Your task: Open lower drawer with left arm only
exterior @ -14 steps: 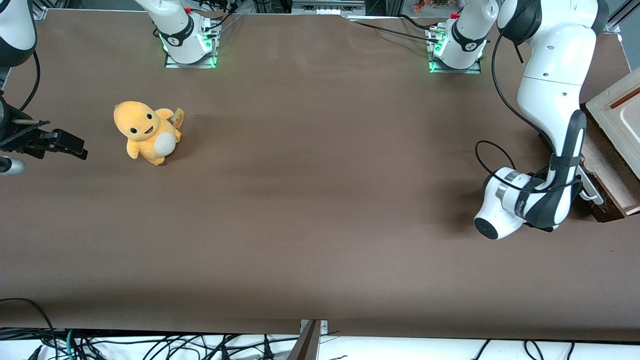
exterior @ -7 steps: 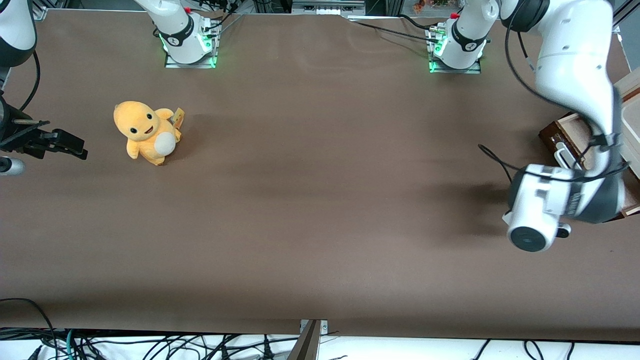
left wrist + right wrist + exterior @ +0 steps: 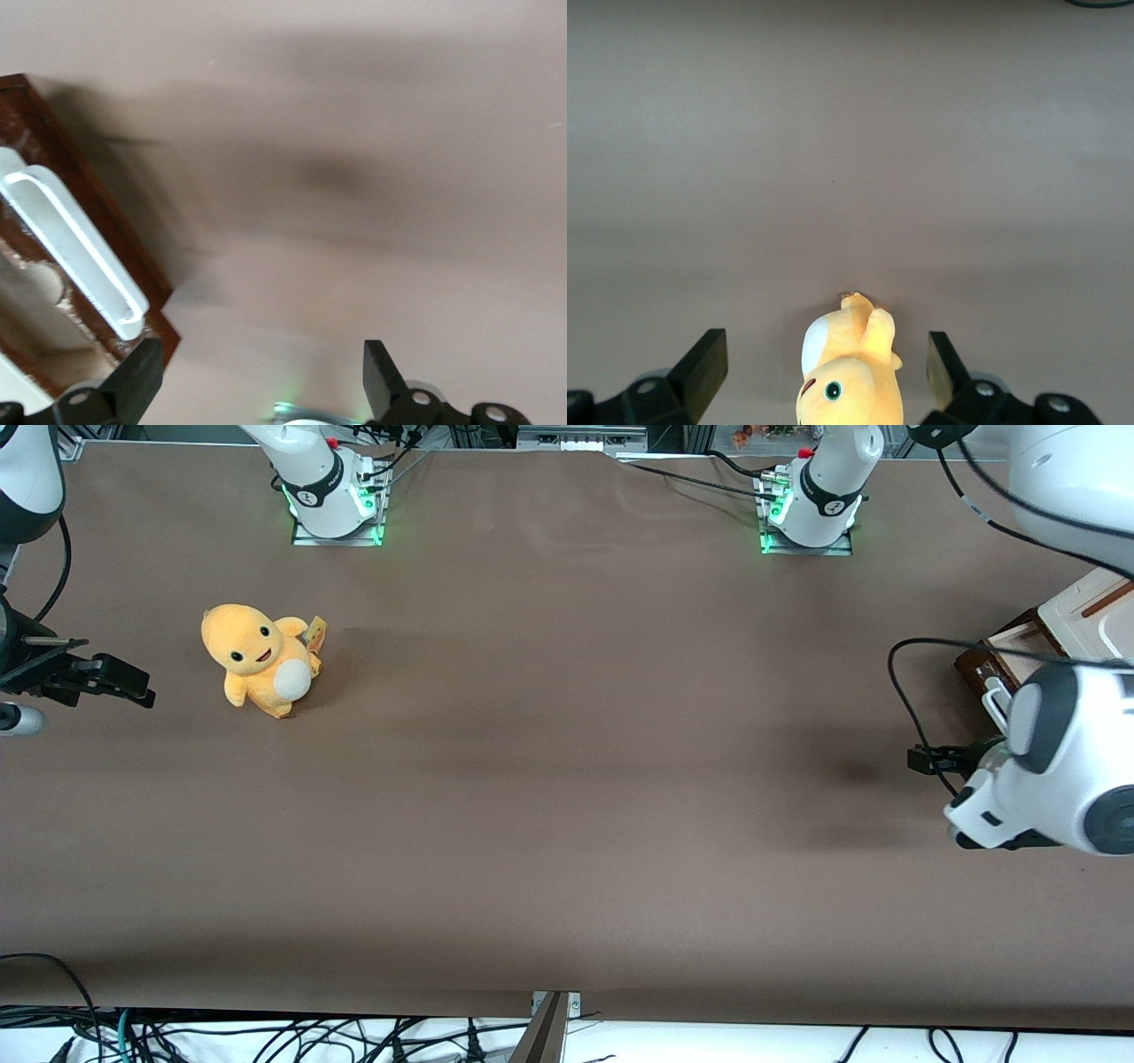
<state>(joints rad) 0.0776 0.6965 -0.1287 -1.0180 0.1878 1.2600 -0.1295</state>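
Jaws: the jaws [image 3: 257, 381] stand wide and hold nothing, above bare counter [image 3: 567, 779] just beside the handle [image 3: 75, 252].
Lower drawer: lower drawer [image 3: 992, 657] looks already pulled out, at the counter edge at the working arm's end.
Advice: lift clear without touching the handle.

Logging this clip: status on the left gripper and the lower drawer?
Gripper open, holding nothing, above bare table beside the drawer front. Lower drawer pulled out, pale inside showing, white handle free. Nothing in the way.
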